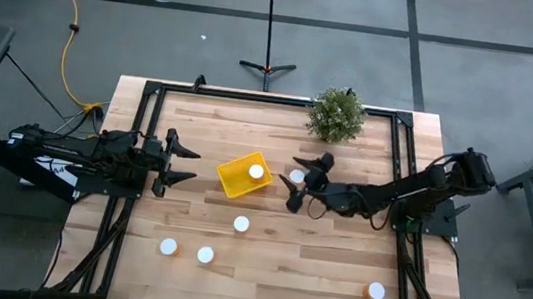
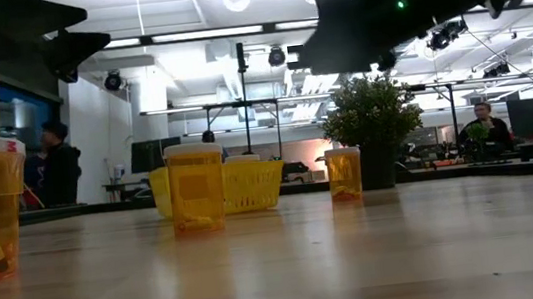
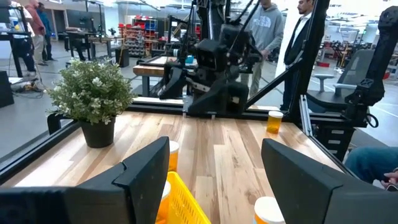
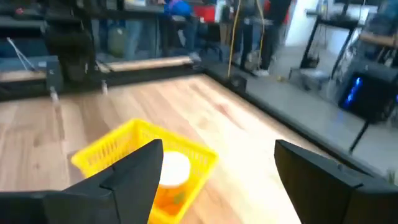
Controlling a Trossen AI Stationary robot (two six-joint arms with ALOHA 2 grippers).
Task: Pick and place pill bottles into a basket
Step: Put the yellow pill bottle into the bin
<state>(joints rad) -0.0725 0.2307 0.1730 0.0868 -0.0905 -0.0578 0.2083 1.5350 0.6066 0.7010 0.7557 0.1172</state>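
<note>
Fingers of the right gripper [image 1: 295, 178] are held spread above a pill bottle [image 1: 297, 176] just beside the basket [image 1: 234, 179], presumably for grasping, while the left gripper [image 1: 187, 165], likewise spread, waits on the basket's other side.

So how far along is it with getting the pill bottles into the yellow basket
One pill bottle already sits in the basket. Nothing is in hand: the right hand is open above a bottle standing just right of the basket, and the left hand waits open on the basket's other side. Besides that one, four are left on the table: and.
</note>
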